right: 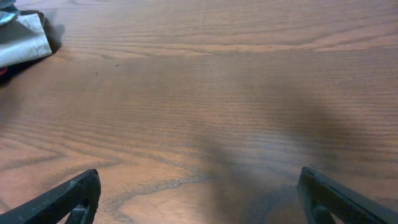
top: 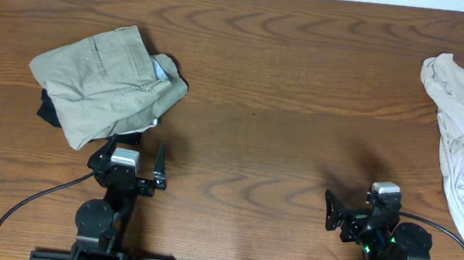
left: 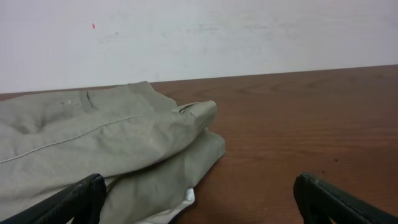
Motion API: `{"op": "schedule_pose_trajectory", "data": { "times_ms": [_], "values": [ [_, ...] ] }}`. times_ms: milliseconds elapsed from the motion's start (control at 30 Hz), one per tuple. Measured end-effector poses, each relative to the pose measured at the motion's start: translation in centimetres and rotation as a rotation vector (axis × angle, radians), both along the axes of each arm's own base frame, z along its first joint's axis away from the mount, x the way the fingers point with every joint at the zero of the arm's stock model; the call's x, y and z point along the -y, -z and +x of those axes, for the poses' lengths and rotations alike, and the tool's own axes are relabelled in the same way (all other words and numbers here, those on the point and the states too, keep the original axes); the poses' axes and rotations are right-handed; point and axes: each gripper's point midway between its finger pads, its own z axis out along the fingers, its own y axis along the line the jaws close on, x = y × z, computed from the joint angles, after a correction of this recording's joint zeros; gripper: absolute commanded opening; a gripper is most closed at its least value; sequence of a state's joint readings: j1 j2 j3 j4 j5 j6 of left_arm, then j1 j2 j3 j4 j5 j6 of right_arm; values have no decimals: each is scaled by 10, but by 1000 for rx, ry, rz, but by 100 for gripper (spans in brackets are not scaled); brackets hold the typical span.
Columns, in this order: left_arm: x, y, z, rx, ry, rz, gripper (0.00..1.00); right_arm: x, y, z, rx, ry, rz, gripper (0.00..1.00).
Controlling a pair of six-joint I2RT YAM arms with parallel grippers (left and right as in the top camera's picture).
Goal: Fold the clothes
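Item 1: folded khaki-tan garment with stitched seams (top: 104, 84), lying at the left of the brown wooden worktop (top: 285, 109), over a dark cloth (top: 46, 110) (only an edge shows)
Item 2: crumpled pale cream-white thin garment (top: 461, 143), strung along the right edge, not folded
Left hand (top: 131, 159): jaws spread wide, empty, just beside the khaki garment's near edge
Right hand (top: 361, 212): jaws likewise wide, empty, low over bare wood, well apart from the cream garment
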State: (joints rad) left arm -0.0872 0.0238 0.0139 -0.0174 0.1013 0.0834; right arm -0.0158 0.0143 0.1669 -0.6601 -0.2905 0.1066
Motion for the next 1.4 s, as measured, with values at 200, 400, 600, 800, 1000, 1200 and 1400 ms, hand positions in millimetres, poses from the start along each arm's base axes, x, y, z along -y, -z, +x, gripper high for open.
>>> {"op": "schedule_pose_trajectory", "data": {
  "times_ms": [200, 400, 600, 800, 1000, 1200, 1400],
  "values": [
    [0, 2, 0, -9, 0, 1, 98, 0, 0, 0, 0, 0, 0, 99],
    [0, 2, 0, -9, 0, 1, 98, 0, 0, 0, 0, 0, 0, 99],
    [0, 2, 0, -10, 0, 1, 98, 0, 0, 0, 0, 0, 0, 99],
    [0, 2, 0, -9, 0, 1, 98, 0, 0, 0, 0, 0, 2, 99],
    [0, 2, 0, -9, 0, -7, 98, -1, -1, 0, -36, 61, 120, 99],
    [1, 2, 0, -17, -2, -71, 98, -1, -4, 2, -68, 138, 268, 99],
    [2, 1, 0, -25, -6, -124, 98, -5, -24, 10, 6, 122, 319, 99]
  ]
}}
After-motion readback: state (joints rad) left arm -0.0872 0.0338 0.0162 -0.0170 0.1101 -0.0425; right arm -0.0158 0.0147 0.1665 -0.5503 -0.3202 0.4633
